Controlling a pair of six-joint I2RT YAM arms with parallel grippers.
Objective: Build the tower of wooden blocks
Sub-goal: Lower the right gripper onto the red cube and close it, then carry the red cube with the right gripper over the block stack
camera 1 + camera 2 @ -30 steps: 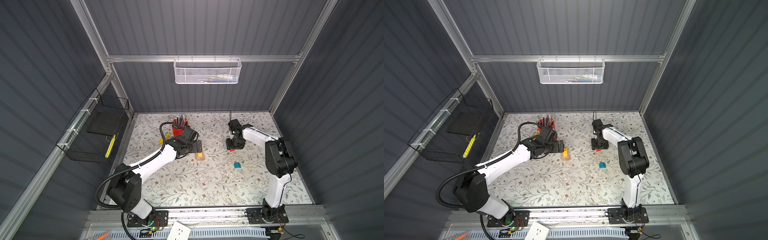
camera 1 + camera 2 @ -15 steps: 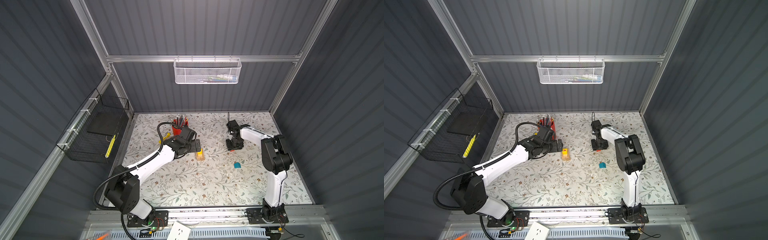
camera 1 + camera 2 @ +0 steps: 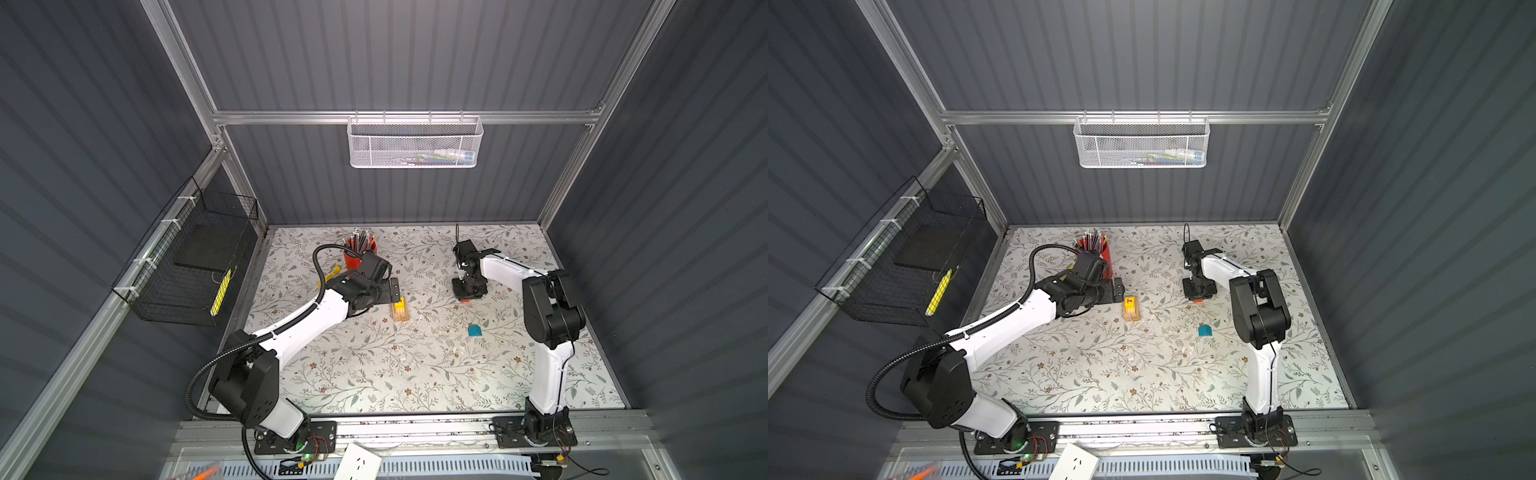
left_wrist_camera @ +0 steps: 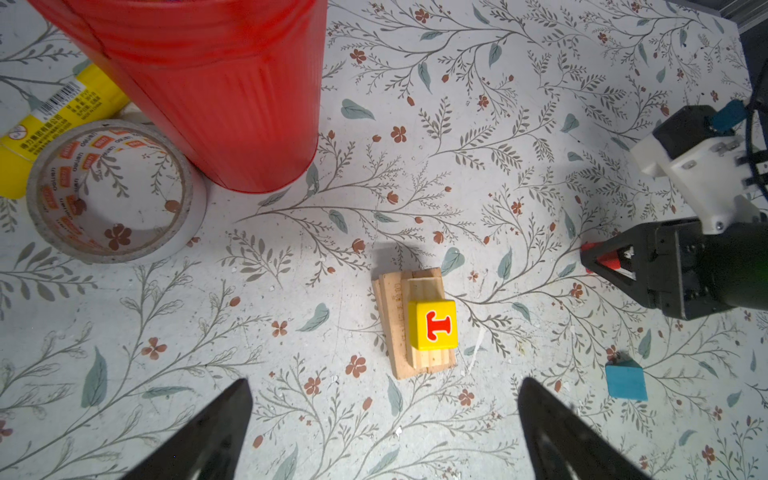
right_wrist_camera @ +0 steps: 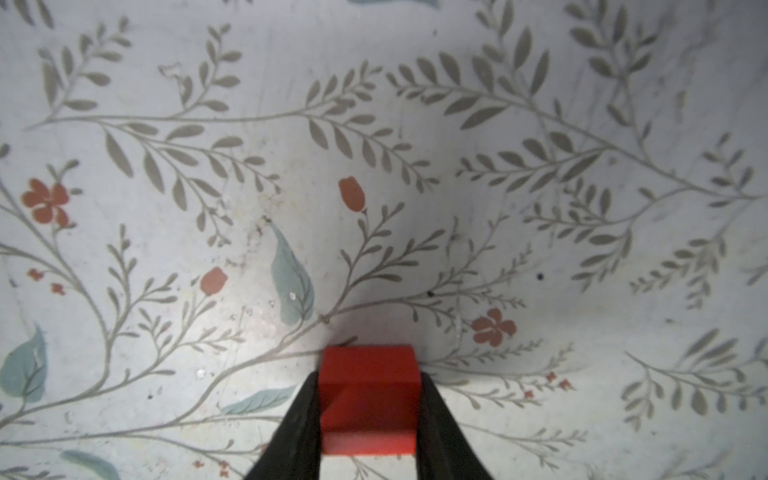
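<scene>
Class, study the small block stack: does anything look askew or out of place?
Yes. The pale planks are fanned, edges not flush, and the yellow block sits toward one end. The teal block lies apart; the red block is in the right tool.

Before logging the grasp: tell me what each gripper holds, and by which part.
The right gripper clamps the red block by two opposite side faces. The left gripper is open, holding nothing.

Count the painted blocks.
3: yellow block atop the wooden planks; red block in the right gripper; teal block alone on the table. Others could be hidden.
</scene>
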